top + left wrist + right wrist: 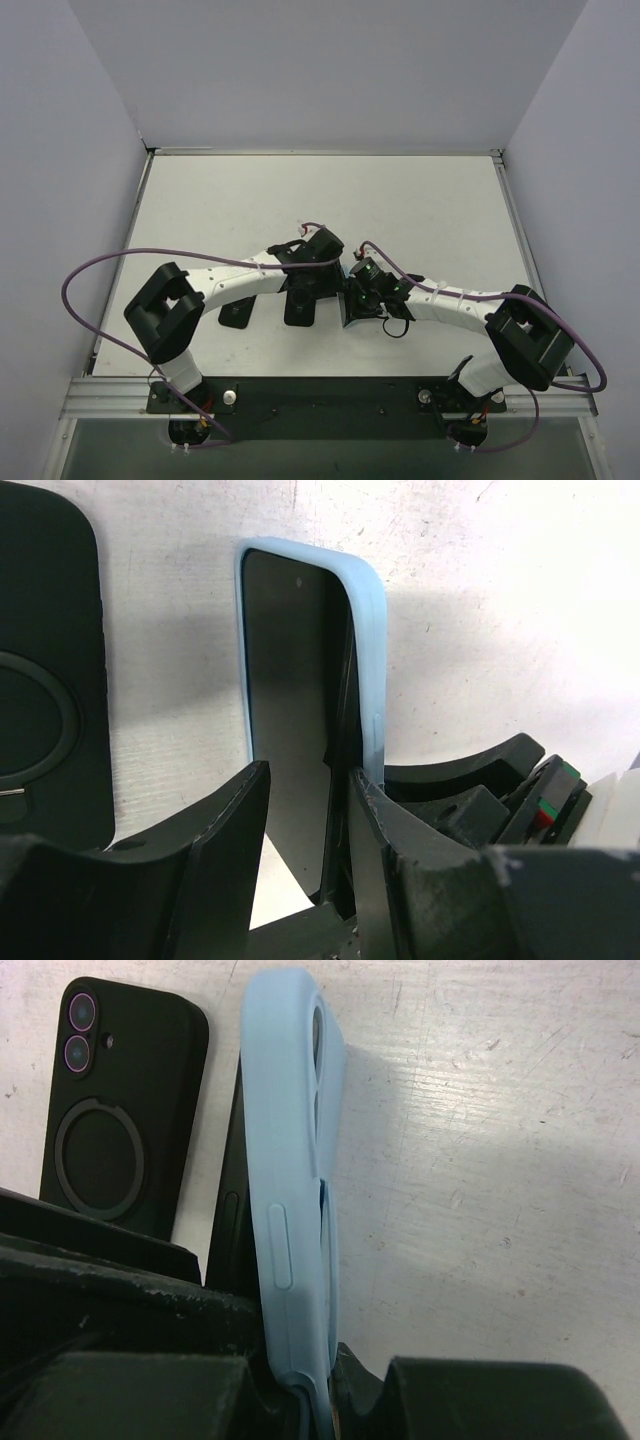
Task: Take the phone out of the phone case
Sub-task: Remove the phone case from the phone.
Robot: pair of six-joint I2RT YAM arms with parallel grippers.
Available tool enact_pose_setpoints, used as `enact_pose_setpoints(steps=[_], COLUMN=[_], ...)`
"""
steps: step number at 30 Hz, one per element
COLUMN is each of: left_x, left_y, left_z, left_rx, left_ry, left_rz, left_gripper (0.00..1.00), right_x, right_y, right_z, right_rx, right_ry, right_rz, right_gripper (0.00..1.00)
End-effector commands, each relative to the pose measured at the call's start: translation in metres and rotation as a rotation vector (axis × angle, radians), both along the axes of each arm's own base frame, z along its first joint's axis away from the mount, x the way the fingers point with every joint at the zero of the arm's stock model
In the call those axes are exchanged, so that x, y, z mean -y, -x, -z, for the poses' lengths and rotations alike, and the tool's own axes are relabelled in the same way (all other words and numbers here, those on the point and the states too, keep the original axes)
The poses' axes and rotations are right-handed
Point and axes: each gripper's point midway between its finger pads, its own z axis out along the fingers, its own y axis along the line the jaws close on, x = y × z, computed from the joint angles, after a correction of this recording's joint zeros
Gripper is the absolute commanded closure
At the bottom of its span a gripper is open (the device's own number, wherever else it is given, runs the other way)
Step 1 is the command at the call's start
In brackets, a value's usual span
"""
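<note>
A phone in a light blue case stands on edge between my two grippers. Its dark screen faces left in the left wrist view. The phone's black edge has come away from the case along one side. My right gripper is shut on the lower end of the blue case. My left gripper has its fingers apart around the phone's lower end; the phone lies against the right finger, and bare table shows between it and the left finger. From above, the grippers meet at mid table.
A black phone with a ring on its back and two camera lenses lies flat just left of the held one; it also shows in the left wrist view. Two dark items lie under the left arm. Walls enclose the table.
</note>
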Motion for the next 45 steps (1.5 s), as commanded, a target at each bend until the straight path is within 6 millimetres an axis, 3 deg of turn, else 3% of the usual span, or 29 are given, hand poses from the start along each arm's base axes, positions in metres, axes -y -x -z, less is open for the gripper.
enact_pose_setpoints(steps=[1, 7, 21, 32, 39, 45], left_x=[-0.051, -0.048, -0.069, -0.079, -0.091, -0.082], left_y=[0.014, 0.013, 0.015, 0.016, 0.020, 0.017], left_z=[0.046, 0.052, 0.067, 0.064, 0.055, 0.040], left_rx=[-0.069, -0.067, -0.057, -0.048, -0.058, -0.038], left_ry=[-0.290, -0.321, -0.501, -0.530, -0.464, -0.347], left_rz=[-0.086, -0.084, -0.110, -0.089, -0.042, 0.004], left_gripper=[0.55, 0.57, 0.61, 1.00, 1.00, 1.00], right_x=[0.024, 0.020, 0.009, 0.020, 0.037, 0.043], right_y=[0.044, 0.045, 0.045, 0.043, 0.042, 0.044], right_z=[0.019, 0.018, 0.020, 0.019, 0.014, 0.008], right_rx=[-0.164, -0.165, -0.182, -0.172, -0.140, -0.115], right_ry=[0.104, 0.081, 0.028, 0.055, 0.073, 0.054], right_rz=[-0.040, -0.040, -0.026, -0.005, -0.002, -0.004], right_gripper=[1.00, 1.00, 1.00, 1.00, 1.00, 1.00])
